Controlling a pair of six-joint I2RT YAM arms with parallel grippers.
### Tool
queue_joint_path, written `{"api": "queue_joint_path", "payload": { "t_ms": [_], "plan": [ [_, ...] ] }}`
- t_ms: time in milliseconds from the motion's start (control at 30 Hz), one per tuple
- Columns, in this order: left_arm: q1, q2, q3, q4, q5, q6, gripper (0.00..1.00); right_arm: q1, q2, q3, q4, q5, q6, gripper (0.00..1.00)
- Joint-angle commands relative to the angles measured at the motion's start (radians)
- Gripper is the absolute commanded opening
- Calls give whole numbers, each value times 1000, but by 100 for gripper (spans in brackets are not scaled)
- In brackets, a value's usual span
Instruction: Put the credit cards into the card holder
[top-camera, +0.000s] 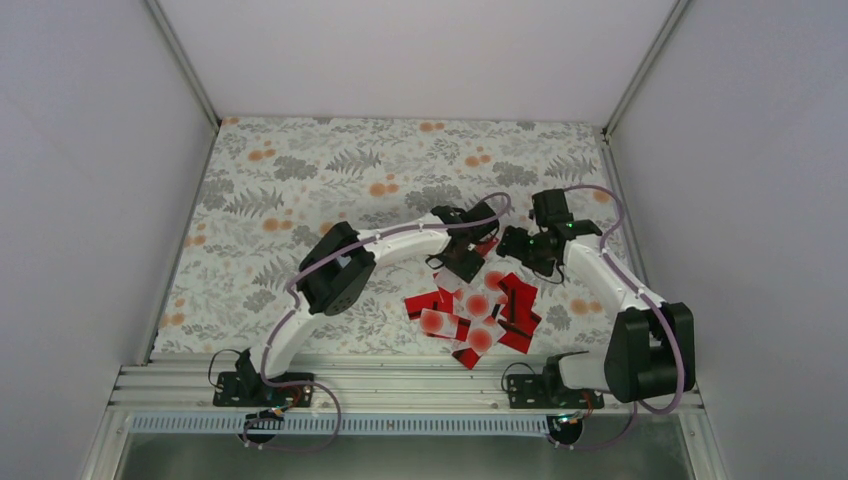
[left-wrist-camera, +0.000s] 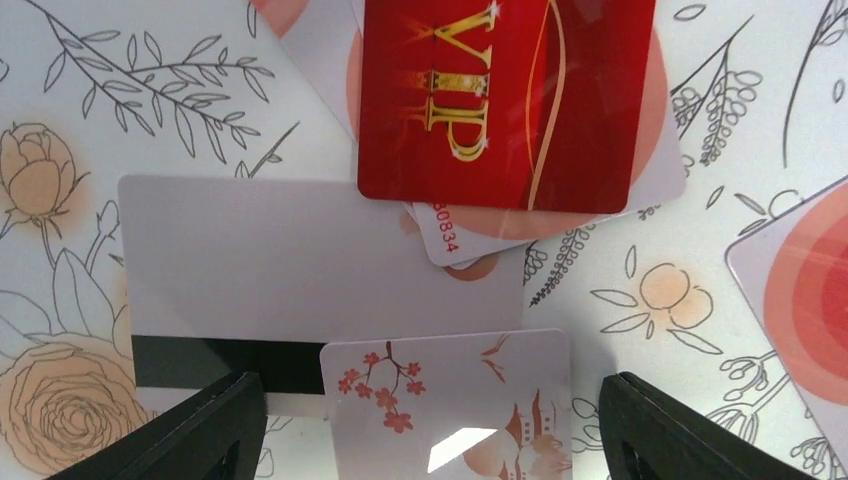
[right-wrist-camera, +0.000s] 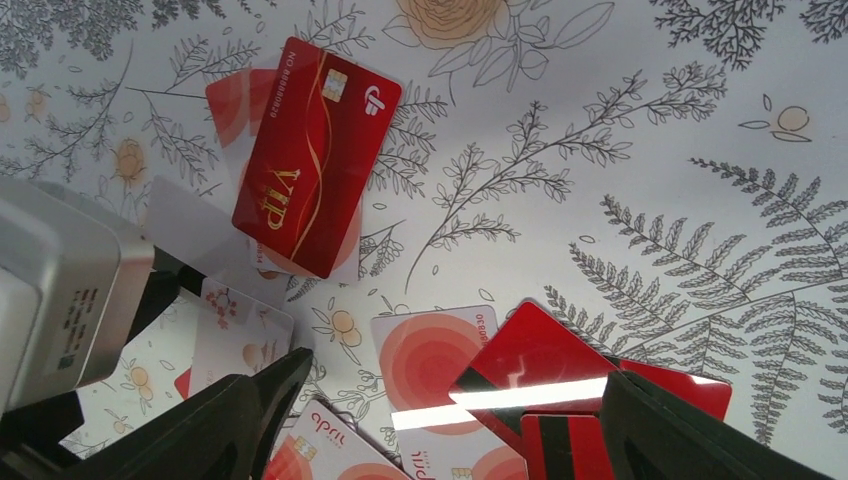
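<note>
The credit cards (top-camera: 480, 310) lie scattered and overlapping on the floral cloth, right of centre. My left gripper (top-camera: 465, 262) hangs low over the pile's far edge. It is open (left-wrist-camera: 432, 402), with a white blossom-print card (left-wrist-camera: 450, 410) lying between the fingers and a gap on each side. Beyond it lie a white card with a black stripe (left-wrist-camera: 300, 270) and a red VIP card (left-wrist-camera: 500, 100). My right gripper (top-camera: 515, 245) stands open (right-wrist-camera: 455, 375) above a white card with red rings (right-wrist-camera: 430, 350) and a red striped card (right-wrist-camera: 540, 360). The card holder is out of view.
White walls enclose the floral tablecloth (top-camera: 300, 180) on three sides. An aluminium rail (top-camera: 400, 385) carries both arm bases at the near edge. The left gripper's grey body (right-wrist-camera: 60, 290) sits close to the right gripper's left side.
</note>
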Motion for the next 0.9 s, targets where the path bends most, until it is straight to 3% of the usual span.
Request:
{"api": "queue_joint_path", "payload": {
  "t_ms": [0, 600, 867],
  "plan": [
    [-29, 21, -34, -55, -31, -46, 82, -19, -30, -17, -11, -10, -26, 86],
    [-52, 36, -66, -96, -123, -98, 77, -41, -28, -42, 10, -56, -38, 84],
    [-44, 30, -120, -68, -144, -92, 64, -42, -38, -45, 10, -75, -38, 83]
  ]
}}
